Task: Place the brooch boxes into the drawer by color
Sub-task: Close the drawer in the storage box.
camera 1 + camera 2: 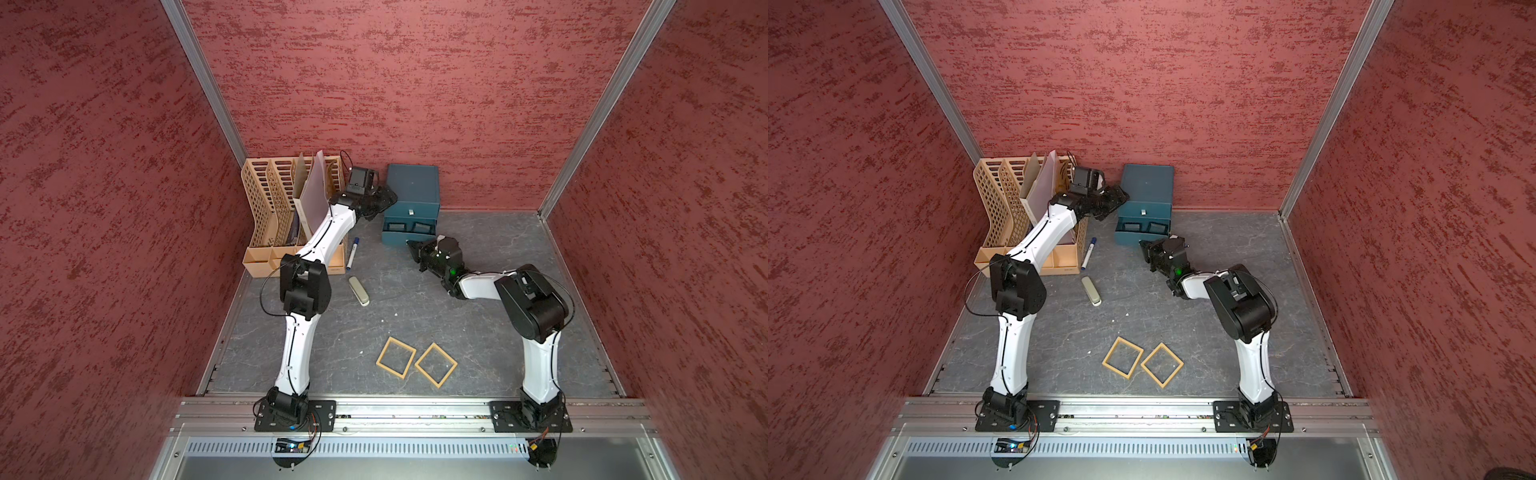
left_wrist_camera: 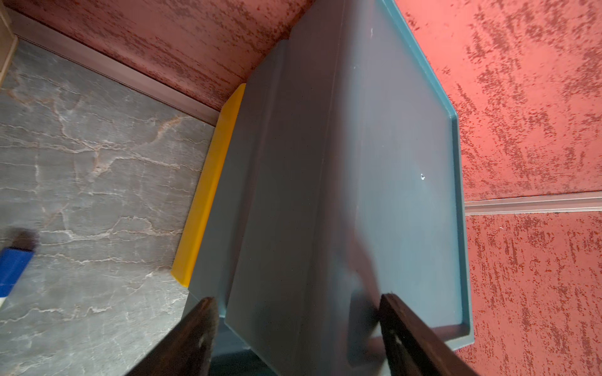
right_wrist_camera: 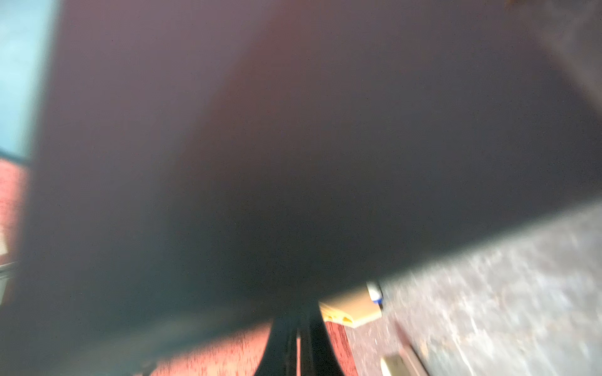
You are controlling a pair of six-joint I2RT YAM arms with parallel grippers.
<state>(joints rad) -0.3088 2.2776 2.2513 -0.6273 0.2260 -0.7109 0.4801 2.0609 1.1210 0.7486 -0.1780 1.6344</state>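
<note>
Black pair (image 1: 395, 227) in pulled-out drawer (image 1: 409, 240); tan pair (image 1: 395, 357) left on table (image 1: 498, 332); right claw (image 1: 409, 245) closed, left claw (image 1: 386, 197) spread.

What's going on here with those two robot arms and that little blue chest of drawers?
The arms are sorting brooch boxes into the teal chest. The left gripper sits with its jaws open astride the chest's top corner, apparently steadying it. The right gripper, shut, is at the front of the pulled-out drawer, which holds two dark boxes. Two tan boxes lie on the table, not yet put away.
</note>
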